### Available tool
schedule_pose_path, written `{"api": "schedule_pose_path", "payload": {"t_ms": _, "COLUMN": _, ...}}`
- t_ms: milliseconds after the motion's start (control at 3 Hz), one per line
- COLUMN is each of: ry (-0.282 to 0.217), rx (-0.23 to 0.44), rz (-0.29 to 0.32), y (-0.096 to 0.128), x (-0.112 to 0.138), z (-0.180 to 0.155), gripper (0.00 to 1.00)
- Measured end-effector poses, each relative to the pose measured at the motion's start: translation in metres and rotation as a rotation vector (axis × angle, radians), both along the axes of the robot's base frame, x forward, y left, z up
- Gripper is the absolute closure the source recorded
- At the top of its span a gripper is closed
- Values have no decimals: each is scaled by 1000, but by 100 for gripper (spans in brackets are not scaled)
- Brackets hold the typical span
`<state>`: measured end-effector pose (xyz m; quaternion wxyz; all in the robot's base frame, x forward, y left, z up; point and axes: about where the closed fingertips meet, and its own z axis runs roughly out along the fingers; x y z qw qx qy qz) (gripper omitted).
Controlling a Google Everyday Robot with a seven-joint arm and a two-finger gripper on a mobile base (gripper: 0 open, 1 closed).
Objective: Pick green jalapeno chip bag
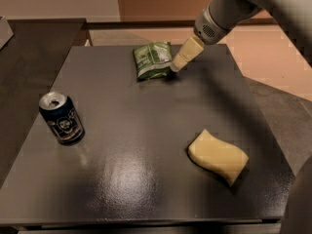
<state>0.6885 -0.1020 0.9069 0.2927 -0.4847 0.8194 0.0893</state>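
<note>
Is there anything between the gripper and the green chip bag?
No. In the camera view the gripper is at the right edge of the green jalapeno chip bag; no object lies between them.

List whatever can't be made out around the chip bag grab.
1. Camera view: gripper at the green jalapeno chip bag's right edge; contact cannot be told, its tip covers the spot.
2. Bag print: too small to read.
3. Arm: cut off by top and right edges.
</note>
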Motion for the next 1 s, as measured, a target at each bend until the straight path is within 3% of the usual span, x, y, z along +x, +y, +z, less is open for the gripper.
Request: {"api": "schedule_pose_path", "payload": {"t_ms": 1000, "ry": 56, "rx": 11, "rz": 83, "y": 55, "x": 18, "z": -35, "gripper": 0}}
